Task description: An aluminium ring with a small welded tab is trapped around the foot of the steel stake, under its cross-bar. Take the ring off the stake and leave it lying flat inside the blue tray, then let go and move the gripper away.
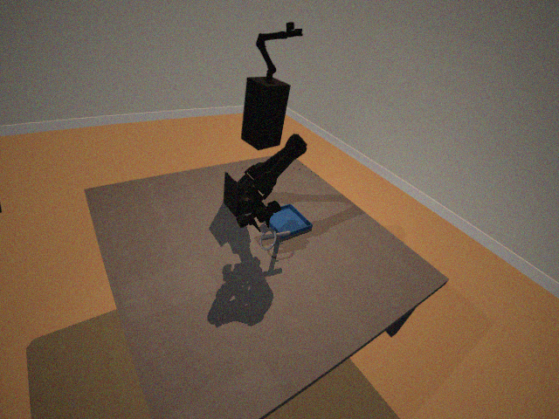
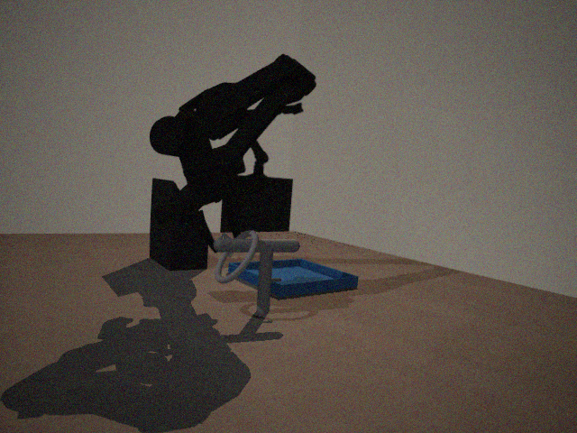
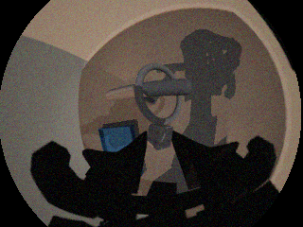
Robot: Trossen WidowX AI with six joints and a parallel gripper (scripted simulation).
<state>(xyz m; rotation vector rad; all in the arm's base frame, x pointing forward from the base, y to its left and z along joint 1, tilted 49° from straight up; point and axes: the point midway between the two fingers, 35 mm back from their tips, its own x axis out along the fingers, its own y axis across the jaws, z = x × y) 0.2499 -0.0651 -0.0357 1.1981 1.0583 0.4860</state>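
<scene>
Currently the gripper [image 1: 258, 228] [image 2: 224, 241] [image 3: 159, 134] is clenched on the small welded tab [image 3: 160, 133] of the aluminium ring [image 1: 261, 241] [image 2: 253, 244] [image 3: 140, 102]. The ring is threaded around the steel cross-bar [image 1: 283, 234] [image 2: 281, 245] [image 3: 166, 87], on the left part of it in the exterior view. It is tilted, up off the tabletop [image 1: 361, 279] [image 2: 419, 354], with its lower edge hanging below the bar. Whether ring and bar touch, I cannot tell.

The stake's upright post [image 1: 275, 248] [image 2: 264, 280] stands to the right of the ring in the exterior view, outside its loop. Beyond the post, on the far right, the blue tray [image 1: 288, 219] [image 2: 321, 288] [image 3: 118, 138] lies flat on the tabletop; the ring is outside it.

The black arm [image 1: 276, 167] [image 2: 214, 106] rises at the far left and folds over above its gripper, and its broad shadow [image 1: 244, 298] [image 2: 186, 368] [image 3: 201, 95] falls across the near left of the tabletop. Farther back, a second dark arm [image 1: 266, 52] stands on a tall black box [image 1: 264, 113] [image 2: 258, 205].
</scene>
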